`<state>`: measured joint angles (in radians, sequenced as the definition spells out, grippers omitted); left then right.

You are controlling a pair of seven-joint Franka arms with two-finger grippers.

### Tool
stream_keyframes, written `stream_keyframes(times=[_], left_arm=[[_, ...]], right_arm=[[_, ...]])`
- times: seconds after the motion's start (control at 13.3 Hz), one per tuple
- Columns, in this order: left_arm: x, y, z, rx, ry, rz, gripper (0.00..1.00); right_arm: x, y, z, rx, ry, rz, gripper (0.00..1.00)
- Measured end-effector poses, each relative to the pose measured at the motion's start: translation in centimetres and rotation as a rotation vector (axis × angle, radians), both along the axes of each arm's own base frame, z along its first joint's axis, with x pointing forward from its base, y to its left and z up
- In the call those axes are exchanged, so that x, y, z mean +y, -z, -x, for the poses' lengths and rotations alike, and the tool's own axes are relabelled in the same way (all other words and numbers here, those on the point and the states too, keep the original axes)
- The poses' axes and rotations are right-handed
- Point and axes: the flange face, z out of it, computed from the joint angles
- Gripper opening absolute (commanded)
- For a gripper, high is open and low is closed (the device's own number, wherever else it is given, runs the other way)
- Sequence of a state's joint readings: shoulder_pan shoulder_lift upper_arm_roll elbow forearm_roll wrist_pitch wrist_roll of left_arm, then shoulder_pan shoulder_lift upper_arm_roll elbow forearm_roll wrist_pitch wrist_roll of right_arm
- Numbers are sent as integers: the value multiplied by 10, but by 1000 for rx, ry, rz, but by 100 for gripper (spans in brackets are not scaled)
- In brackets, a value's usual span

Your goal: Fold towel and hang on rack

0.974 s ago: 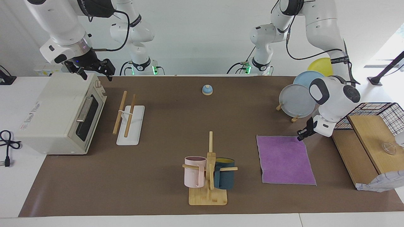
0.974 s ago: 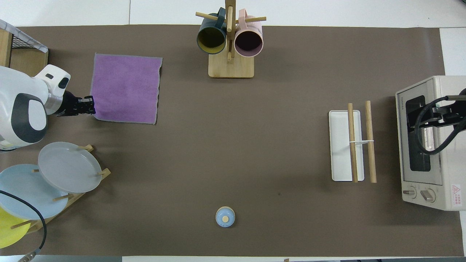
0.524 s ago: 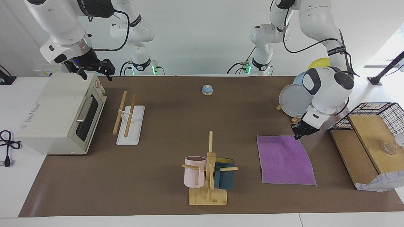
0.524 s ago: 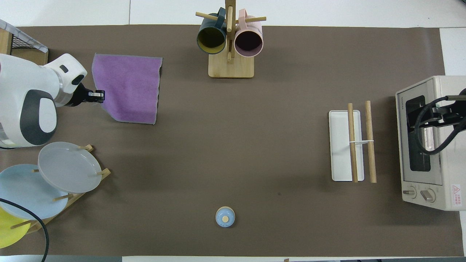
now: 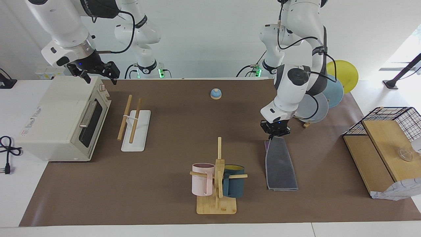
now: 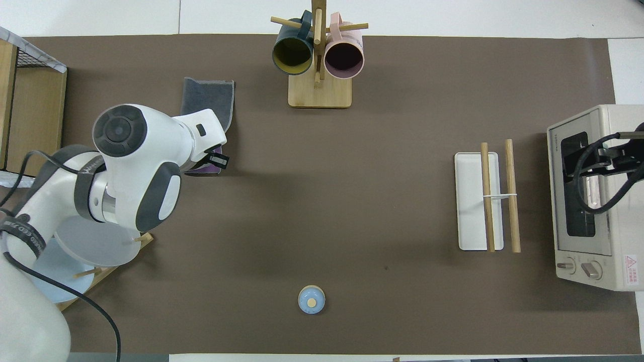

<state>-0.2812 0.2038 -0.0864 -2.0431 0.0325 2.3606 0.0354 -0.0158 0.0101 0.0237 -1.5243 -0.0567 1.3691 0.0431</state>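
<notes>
One bell (image 5: pixel 215 93), nearest robots. Three plates (image 5: pixel 310 107). One rack (image 5: pixel 135 126), two rods, by oven (image 5: pixel 62 118). Left gripper (image 5: pixel 275 131) jaws clenched on towel (image 5: pixel 279 163) corner. One towel, folded, grey up, purple edge peeking. Two mugs (image 5: pixel 217 184) beside towel. Right gripper (image 5: pixel 97 73) over oven, jaws released.

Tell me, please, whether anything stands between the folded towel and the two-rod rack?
Nothing visible does: bare mat lies between the folded purple-and-grey towel and the white-based, wooden-rod rack. The wooden mug stand sits farther from the robots than that line.
</notes>
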Motion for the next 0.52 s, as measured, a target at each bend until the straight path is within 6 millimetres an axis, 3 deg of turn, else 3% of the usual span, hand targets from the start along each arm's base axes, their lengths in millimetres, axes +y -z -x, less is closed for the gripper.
stream_keyframes(times=[0.07,0.22,0.52], left_arm=[[1,16,7,5,-11,0,100],[9,23,9,15,-29,-5,100],[42,-9,-15,11,-108,5,100]], right_arm=[[0,0,0,0,0,0,100],[0,0,0,0,0,0,100],[0,0,0,0,0,0,100]])
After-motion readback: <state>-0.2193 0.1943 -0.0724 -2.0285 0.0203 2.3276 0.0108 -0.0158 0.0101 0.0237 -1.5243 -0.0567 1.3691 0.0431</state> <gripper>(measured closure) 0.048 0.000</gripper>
